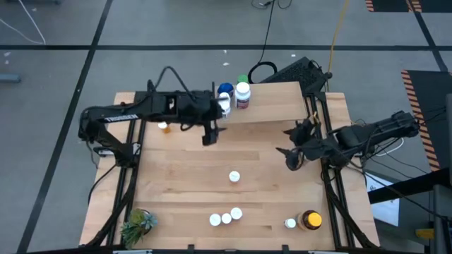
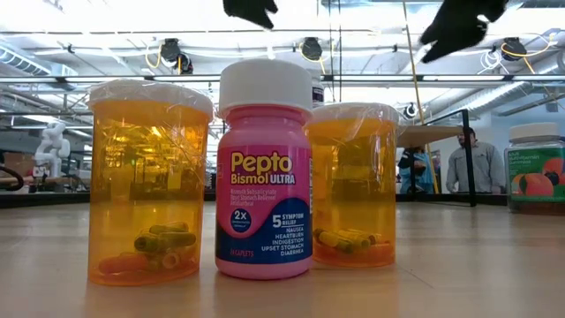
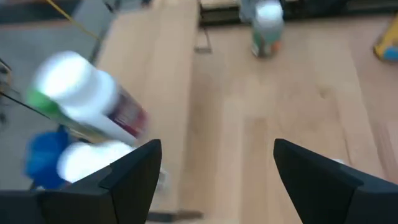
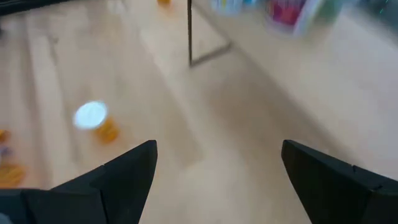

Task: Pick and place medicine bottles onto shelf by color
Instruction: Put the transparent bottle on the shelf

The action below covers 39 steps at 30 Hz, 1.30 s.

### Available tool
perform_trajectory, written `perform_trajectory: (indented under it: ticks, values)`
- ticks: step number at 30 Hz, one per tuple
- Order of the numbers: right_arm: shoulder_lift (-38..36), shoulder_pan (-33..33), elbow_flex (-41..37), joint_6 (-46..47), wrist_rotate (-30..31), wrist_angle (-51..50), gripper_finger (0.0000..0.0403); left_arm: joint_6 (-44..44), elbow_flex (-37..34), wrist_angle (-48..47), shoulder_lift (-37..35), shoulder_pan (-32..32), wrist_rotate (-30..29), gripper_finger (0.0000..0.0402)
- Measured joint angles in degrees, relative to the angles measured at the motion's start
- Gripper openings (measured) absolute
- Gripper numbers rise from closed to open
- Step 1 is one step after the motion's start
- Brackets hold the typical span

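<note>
The shelf (image 1: 282, 104) stands at the table's far side. Several medicine bottles (image 1: 242, 94) with white, blue and green caps crowd its left end. My left gripper (image 1: 210, 134) hangs open just in front of that end, nothing between its fingers; its wrist view shows those bottles (image 3: 87, 106) close beside it. My right gripper (image 1: 291, 158) hovers open before the shelf's right end. One white-capped orange bottle (image 1: 234, 177) stands mid-table. Three bottles (image 1: 226, 217) stand near the front edge: two orange ones (image 2: 146, 181) and a pink Pepto one (image 2: 264, 168).
An amber jar with a yellow lid (image 1: 311, 220) and a small white-capped bottle (image 1: 290, 224) stand at the front right. A leafy plant (image 1: 138, 224) sits at the front left corner, an orange bottle (image 1: 163, 127) under the left arm. A person (image 2: 472, 163) stands beyond the table.
</note>
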Motion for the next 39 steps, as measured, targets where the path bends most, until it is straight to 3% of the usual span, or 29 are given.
perform_trajectory:
  ticks: [7,12,17,22,30,39]
  values:
    - [0.3,0.4,3.0,19.5,-15.0,-15.4,0.0338,0.2,-14.9,14.3,0.1,-3.8,0.0,0.0315]
    - [2.9,1.2,3.0,26.0,-18.4,-29.4,0.0338,0.1,-24.6,26.6,0.1,-5.8,0.0,0.0315]
    - [5.7,1.1,3.0,29.2,-19.7,-41.5,0.0338,0.1,-27.8,29.4,0.2,-6.6,0.0,0.0315]
    - [6.4,1.1,1.2,26.9,-22.4,-37.9,0.0338,-0.8,-28.5,29.4,0.2,-6.8,0.0,0.0315]
    - [6.6,1.7,-8.8,31.3,-24.0,-34.8,0.0338,-1.7,-28.6,26.7,0.2,-9.0,-0.8,0.0315]
    - [7.2,1.8,-8.2,30.6,-20.8,-32.0,0.0334,-2.0,-28.6,25.7,0.2,-11.5,-3.2,0.0314]
